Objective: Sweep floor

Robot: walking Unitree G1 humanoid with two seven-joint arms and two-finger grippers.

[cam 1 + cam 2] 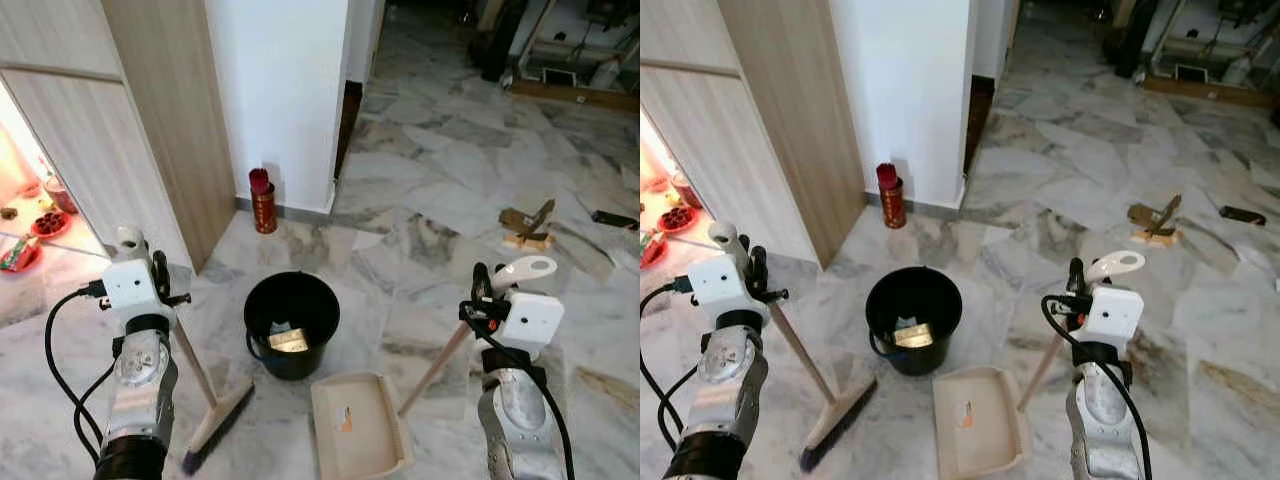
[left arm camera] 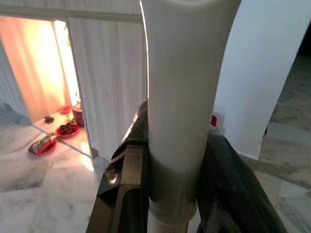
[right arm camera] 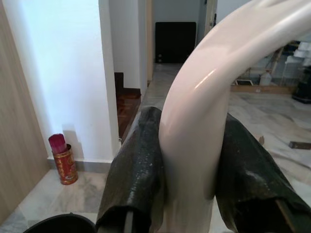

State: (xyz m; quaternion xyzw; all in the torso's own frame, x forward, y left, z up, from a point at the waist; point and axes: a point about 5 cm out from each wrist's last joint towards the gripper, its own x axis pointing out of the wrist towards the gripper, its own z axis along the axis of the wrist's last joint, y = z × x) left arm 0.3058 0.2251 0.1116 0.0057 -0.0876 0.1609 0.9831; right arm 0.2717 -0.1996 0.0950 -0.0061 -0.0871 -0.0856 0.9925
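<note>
- The left gripper [image 1: 150, 268] has its jaws clamped on the pale upper handle of the broom [image 1: 205, 400]; the left wrist view shows both black fingers [image 2: 127, 184] pressed against the shaft.
- The broom slants down from that grip to the marble floor [image 1: 450, 200], its bristle head resting just left of the black bucket [image 1: 291, 324].
- The right gripper [image 1: 487, 288] has its jaws clamped on the cream handle of the dustpan [image 1: 359, 425] (the handle's looped end sticks out just past the grip); in the right wrist view the fingers [image 3: 138, 170] hug the curved handle on both sides.
- The dustpan's tray lies flat on the floor, just in front of the bucket and to its right, with a small orange scrap in it.
- The bucket stands upright between the two arms and holds some pale debris at the bottom.
- A red tin of incense sticks [image 1: 263, 203] stands against the white wall [image 1: 280, 90], beside the wood-grain panel [image 1: 170, 120].
- Scraps of wood [image 1: 527, 226] lie on the floor well off to the right.
</note>
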